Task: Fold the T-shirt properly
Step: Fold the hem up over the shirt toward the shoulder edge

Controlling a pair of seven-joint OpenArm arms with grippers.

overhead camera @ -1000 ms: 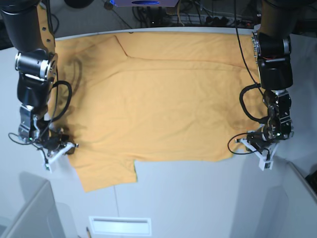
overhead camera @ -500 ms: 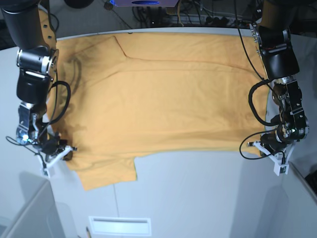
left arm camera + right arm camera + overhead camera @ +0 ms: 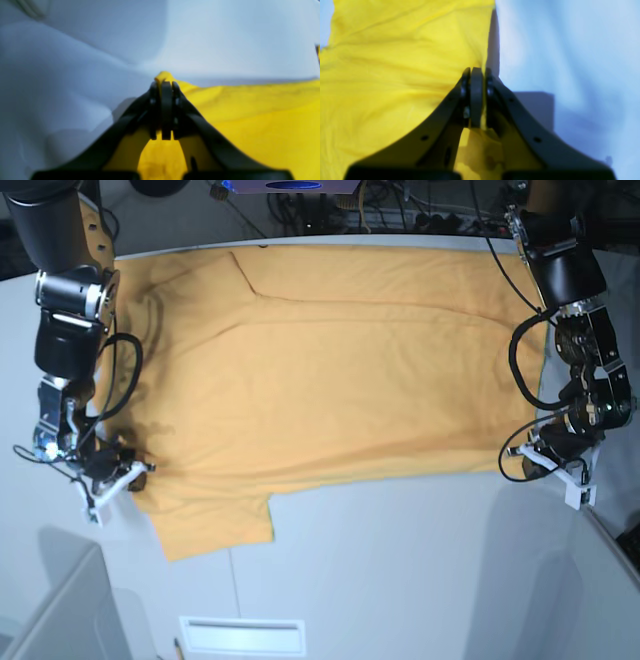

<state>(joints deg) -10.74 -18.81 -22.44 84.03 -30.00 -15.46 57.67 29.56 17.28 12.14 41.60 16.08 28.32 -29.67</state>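
The light-orange T-shirt (image 3: 330, 370) lies spread flat across the white table (image 3: 400, 560), plain side up, with one sleeve (image 3: 215, 525) sticking out toward the front left. My left gripper (image 3: 558, 457) is shut on the shirt's near right corner. In the left wrist view the jaws (image 3: 163, 86) are closed, with a tuft of yellow cloth (image 3: 163, 75) poking past them. My right gripper (image 3: 122, 473) is shut on the shirt's near left edge beside the sleeve. In the right wrist view its jaws (image 3: 475, 73) pinch the cloth (image 3: 395, 62).
Cables and equipment (image 3: 400, 205) sit behind the table's far edge. A white slotted label (image 3: 242, 635) lies at the front edge. Grey panels stand at the front left (image 3: 50, 600) and front right (image 3: 590, 580) corners.
The left gripper has moved up, while the right one has barely moved. The shirt's near edge has been pulled straighter and tauter between them.
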